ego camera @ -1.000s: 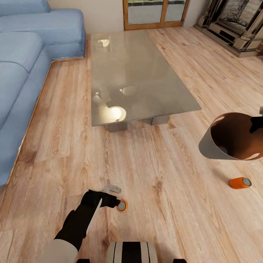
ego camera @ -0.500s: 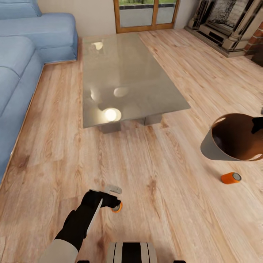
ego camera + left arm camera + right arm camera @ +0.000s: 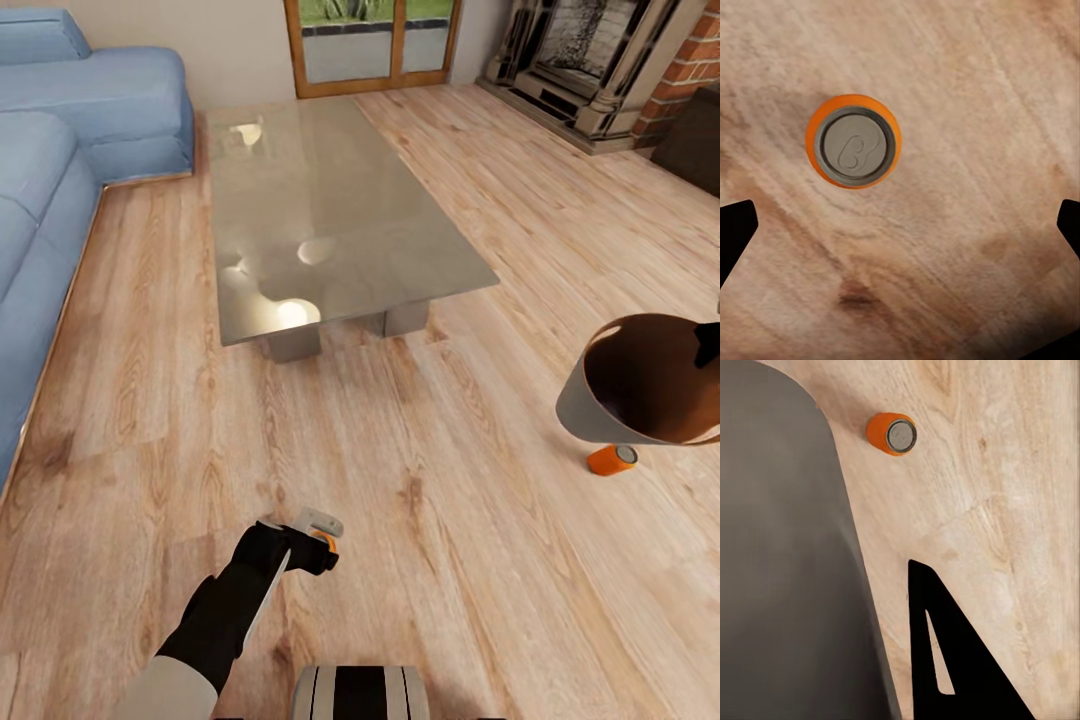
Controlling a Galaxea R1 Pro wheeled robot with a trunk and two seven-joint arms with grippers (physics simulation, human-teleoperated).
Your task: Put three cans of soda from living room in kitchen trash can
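One can of soda (image 3: pixel 853 142) stands upright on the wood floor, orange with a grey top. My left gripper (image 3: pixel 900 225) hangs open above it, black fingertips (image 3: pixel 735 232) wide apart, the can a little off their line. In the head view only an orange sliver of this can (image 3: pixel 326 540) shows under the left gripper (image 3: pixel 318 545). A second can of soda (image 3: pixel 612 459) lies on its side by the tash can (image 3: pixel 640 385), which is tilted off the floor. My right gripper (image 3: pixel 706 343) is shut on its rim. The right wrist view has the bin's grey wall (image 3: pixel 787 570) and the lying can (image 3: pixel 891 433).
The glass-topped coffee table (image 3: pixel 330 215) stands ahead at centre. A blue sofa (image 3: pixel 60 150) runs along the left. The brick fireplace (image 3: pixel 600 60) is at the far right, and a glazed door (image 3: pixel 370 40) is in the back wall. Open wood floor lies between me and the table.
The head view has swung right, so the room slid left in the picture. My left gripper has come over the upright can, hiding most of it. The held bin is now closer to the lying can.
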